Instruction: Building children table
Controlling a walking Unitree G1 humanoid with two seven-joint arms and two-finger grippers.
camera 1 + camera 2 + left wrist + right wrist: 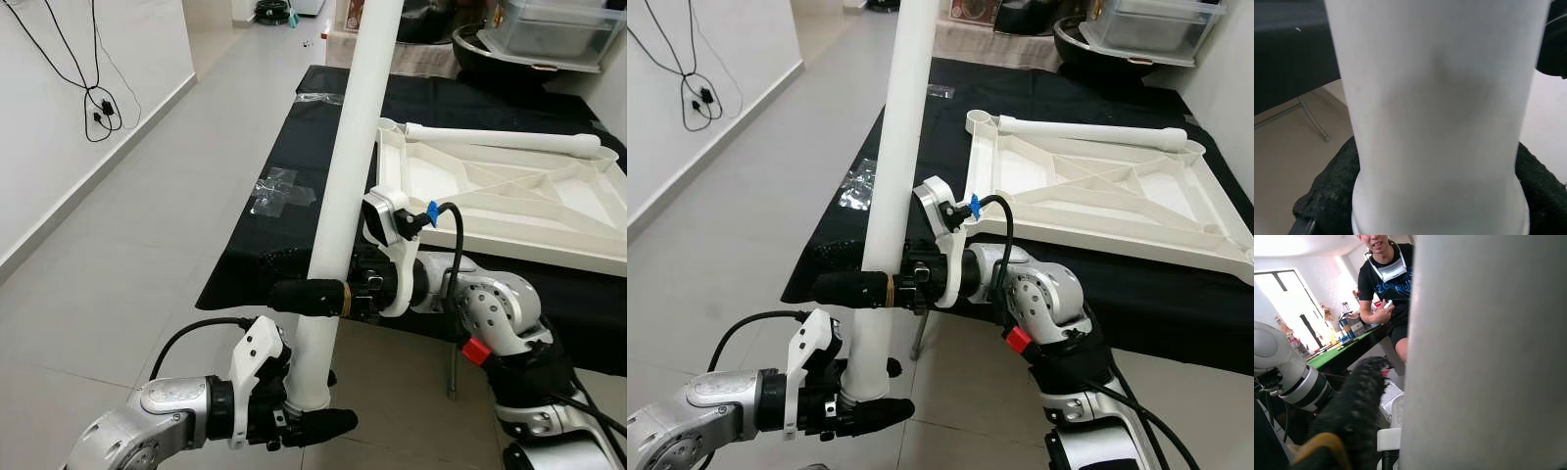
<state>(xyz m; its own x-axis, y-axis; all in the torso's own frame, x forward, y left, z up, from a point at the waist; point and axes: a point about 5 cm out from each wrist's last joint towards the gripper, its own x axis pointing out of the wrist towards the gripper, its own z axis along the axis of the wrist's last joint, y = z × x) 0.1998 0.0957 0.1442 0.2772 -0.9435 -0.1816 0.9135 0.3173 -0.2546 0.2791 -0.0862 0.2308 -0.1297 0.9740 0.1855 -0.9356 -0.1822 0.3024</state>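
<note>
Left gripper, right gripper clamp upright table leg beside table edge.

A black-covered table bears an upturned white tabletop and pieces of clear tape.

White table leg, black cloth, seemingly plain.

Two white table legs: one upright, one lying on the tabletop. One upturned white tabletop. One black cloth. Two patches of clear tape. One person.
</note>
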